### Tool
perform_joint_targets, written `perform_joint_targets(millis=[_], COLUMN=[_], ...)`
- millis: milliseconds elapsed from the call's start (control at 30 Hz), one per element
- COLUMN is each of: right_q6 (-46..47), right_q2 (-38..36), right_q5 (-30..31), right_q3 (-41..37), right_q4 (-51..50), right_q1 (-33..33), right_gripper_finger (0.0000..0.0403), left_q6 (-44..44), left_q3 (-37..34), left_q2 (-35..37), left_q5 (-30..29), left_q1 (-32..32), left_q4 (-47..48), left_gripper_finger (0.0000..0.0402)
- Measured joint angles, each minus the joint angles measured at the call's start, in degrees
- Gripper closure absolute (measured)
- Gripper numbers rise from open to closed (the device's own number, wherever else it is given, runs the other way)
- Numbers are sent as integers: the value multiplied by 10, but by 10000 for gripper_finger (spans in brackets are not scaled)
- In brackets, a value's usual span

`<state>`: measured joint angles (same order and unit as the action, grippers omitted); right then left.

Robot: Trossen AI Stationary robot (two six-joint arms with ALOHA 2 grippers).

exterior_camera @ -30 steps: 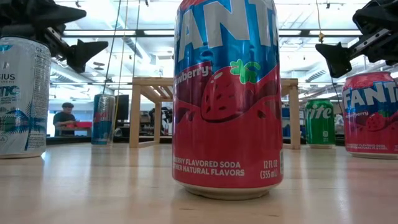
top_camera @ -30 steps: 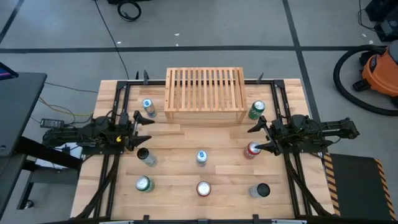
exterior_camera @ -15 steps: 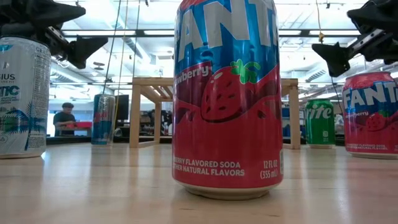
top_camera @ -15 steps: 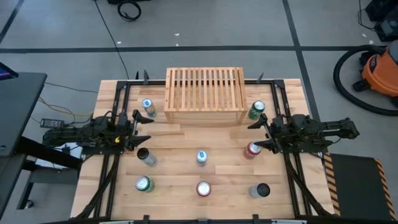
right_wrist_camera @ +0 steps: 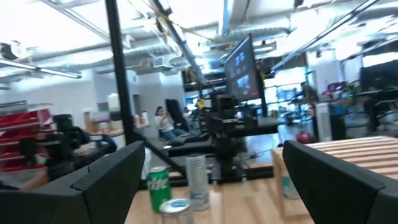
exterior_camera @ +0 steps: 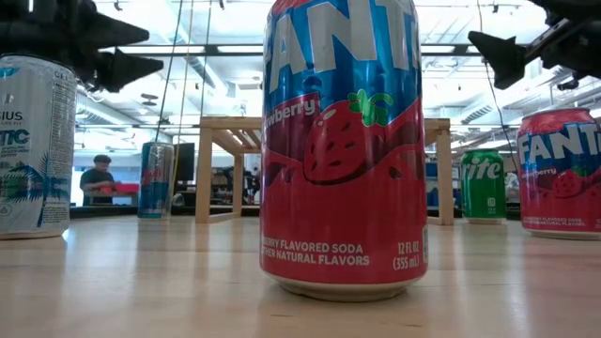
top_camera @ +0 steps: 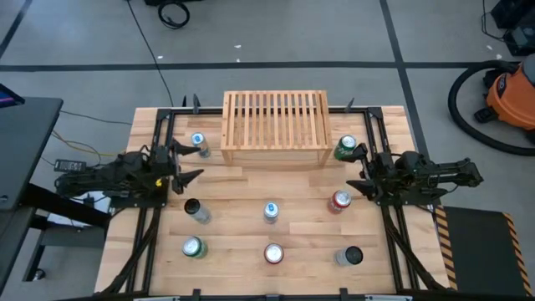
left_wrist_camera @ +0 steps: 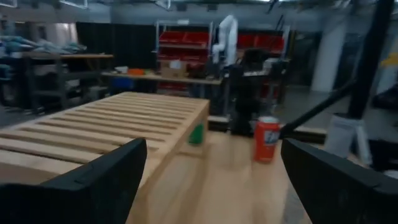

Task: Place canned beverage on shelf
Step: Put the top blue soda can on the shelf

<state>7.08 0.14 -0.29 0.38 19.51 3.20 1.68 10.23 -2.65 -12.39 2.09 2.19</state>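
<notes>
Shelf (top_camera: 275, 127): light wood, slatted top, open front; table's far middle.
Cans: green can (top_camera: 345, 147) at its right corner, blue-topped can (top_camera: 199, 143) at left.
Left gripper (top_camera: 189, 162): fingers apart, empty.
Right gripper (top_camera: 357, 171): fingers apart, empty.

Robotics lab / workshop w/ open industrial ceiling. Past the right gripper (right_wrist_camera: 211, 186): exposed ducts (right_wrist_camera: 205, 28), monitors (right_wrist_camera: 242, 62), a seated person (right_wrist_camera: 163, 121) at a bench. Past the left gripper (left_wrist_camera: 211, 186): red parts bins (left_wrist_camera: 186, 38), a white robot arm (left_wrist_camera: 225, 37). Grey concrete floor, orange shop vac (top_camera: 512, 94) beside the table (top_camera: 242, 213).
</notes>
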Motion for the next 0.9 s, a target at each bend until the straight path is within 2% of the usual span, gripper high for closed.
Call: perform_joint_targets(millis=[167, 467, 633, 833, 900], right_q6=[-23, -21, -8, 31, 36], right_q2=[2, 5, 5, 5, 5], right_q5=[25, 25, 25, 23, 23], right_q3=[0, 0, 0, 0, 0], right_q4=[-1, 0, 2, 2, 2], right_q1=[-3, -19, -24, -24, -24], right_gripper_finger=[11, 11, 11, 11, 11], left_q6=[-9, 2, 29, 99, 112], left_q3=[78, 217, 277, 316, 317], left_q2=[-53, -205, -287, -376, -398], left_q5=[-47, -133, -142, -144, -121], left_q1=[0, 15, 82, 200, 237], left_q4=[75, 225, 282, 333, 353], left_gripper_finger=[24, 24, 24, 24, 24])
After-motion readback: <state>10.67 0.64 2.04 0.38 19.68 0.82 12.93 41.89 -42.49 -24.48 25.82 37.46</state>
